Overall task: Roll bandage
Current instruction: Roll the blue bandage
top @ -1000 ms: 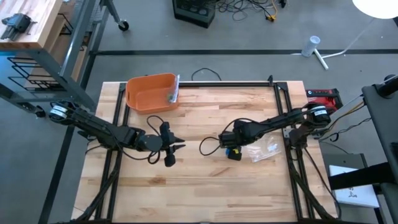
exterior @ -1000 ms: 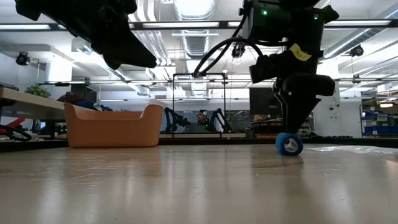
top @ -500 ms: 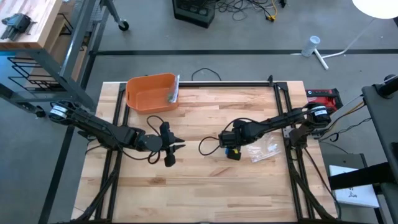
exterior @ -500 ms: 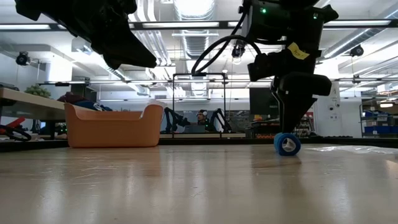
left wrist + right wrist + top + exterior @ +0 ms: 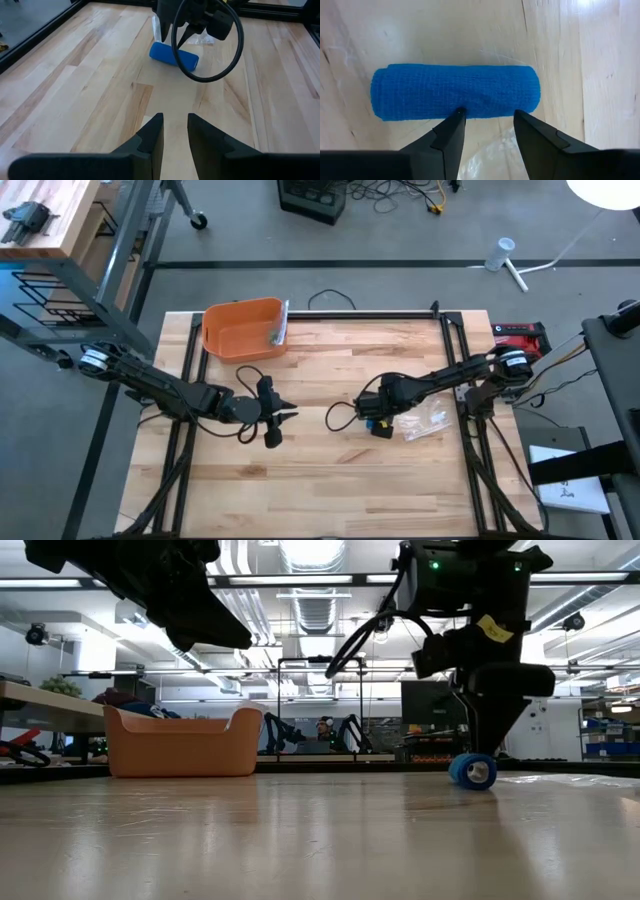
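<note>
1 blue bandage roll (image 5: 455,92) lies on the wooden table (image 5: 320,480), right of centre, w/ 1 clear plastic wrapper (image 5: 428,420) just beside it. R gripper (image 5: 487,125) points down at the roll, tips apart, not gripping. L gripper (image 5: 174,131) hovers mid-table, fingers narrowly apart, holding nothing. 1 orange bin (image 5: 243,329) at far edge.
</note>
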